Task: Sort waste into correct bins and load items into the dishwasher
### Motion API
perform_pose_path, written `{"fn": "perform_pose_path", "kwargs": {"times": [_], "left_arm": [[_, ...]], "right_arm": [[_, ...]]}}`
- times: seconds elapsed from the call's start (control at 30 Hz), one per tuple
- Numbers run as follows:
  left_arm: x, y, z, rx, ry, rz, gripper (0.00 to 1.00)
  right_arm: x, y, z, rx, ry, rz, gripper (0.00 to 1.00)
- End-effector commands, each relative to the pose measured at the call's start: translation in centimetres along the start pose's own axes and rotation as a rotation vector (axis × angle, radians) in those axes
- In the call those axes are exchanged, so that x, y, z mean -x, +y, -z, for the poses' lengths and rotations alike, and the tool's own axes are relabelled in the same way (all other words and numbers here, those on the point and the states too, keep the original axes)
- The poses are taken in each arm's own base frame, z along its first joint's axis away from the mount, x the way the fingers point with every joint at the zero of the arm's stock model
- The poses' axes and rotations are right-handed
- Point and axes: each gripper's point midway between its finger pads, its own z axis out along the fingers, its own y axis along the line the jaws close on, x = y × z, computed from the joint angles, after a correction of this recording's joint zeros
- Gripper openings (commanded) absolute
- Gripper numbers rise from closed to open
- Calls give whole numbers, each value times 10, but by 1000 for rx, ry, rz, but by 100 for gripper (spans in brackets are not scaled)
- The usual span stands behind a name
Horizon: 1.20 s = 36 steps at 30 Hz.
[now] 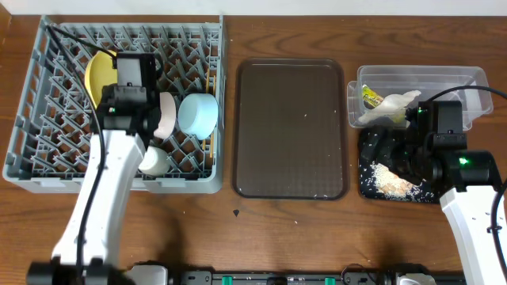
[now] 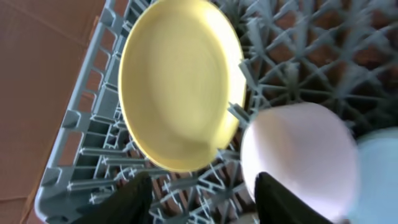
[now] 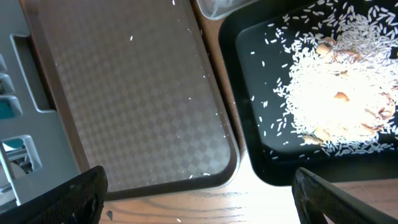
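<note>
1. At the left of the wooden surface (image 1: 277,237): large grey dish rack (image 1: 32,119), already loaded.
2. In the rack: yellow plate (image 2: 177,81) standing on edge between the pegs, white-pinkish bowl (image 2: 298,155) tipped on its side just beside it, light blue bowl (image 1: 198,113) right beside that one, small white cup (image 1: 154,162) near the front rim.
3. Above the plate and the pinkish bowl: left end effector (image 2: 202,199), fingers spread apart, nothing between them.
4. Next to the rack, toward the middle: dark brown serving tray (image 1: 291,127), a few stray whitish grains on it.
5. At the far right: clear tub (image 1: 467,75) at the back, black tray (image 3: 252,134) in front of it. Touching or just apart, cannot tell.
6. In the tub, at its left end: green-yellow wrapper (image 1: 370,96) and crumpled white tissue (image 1: 388,107), lying together.
7. On the black tray: heap of rice scraps (image 3: 336,93), loose grains scattered around it.
8. Over the near corners of the brown tray and the black tray: right end effector (image 3: 199,199), fingers wide apart, gripping nothing.
</note>
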Motion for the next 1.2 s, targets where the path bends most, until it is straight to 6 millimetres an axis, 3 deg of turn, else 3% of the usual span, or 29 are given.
{"fn": "perform_pose_path", "kwargs": {"times": [0.0,0.27,0.43,0.53,0.73,0.9,1.17], "left_arm": [[14,1,52,-44,-113,58,57],[-1,-18,136,-265,-222,98,65],[-17,0,166,-295,-266,109,82],[-27,10,175,-296,-271,112,84],[-32,17,183,-299,-286,121,88],[-32,17,183,-299,-286,121,89],[-32,17,183,-299,-286,121,94]], "right_arm": [[4,1,3,3,-13,9,93],[16,9,4,32,-66,93,99],[15,26,12,119,-82,263,98],[9,43,27,210,-107,352,99],[0,81,76,426,-222,426,99],[-4,82,93,449,-262,410,99],[-2,70,92,369,-312,543,99]]}}
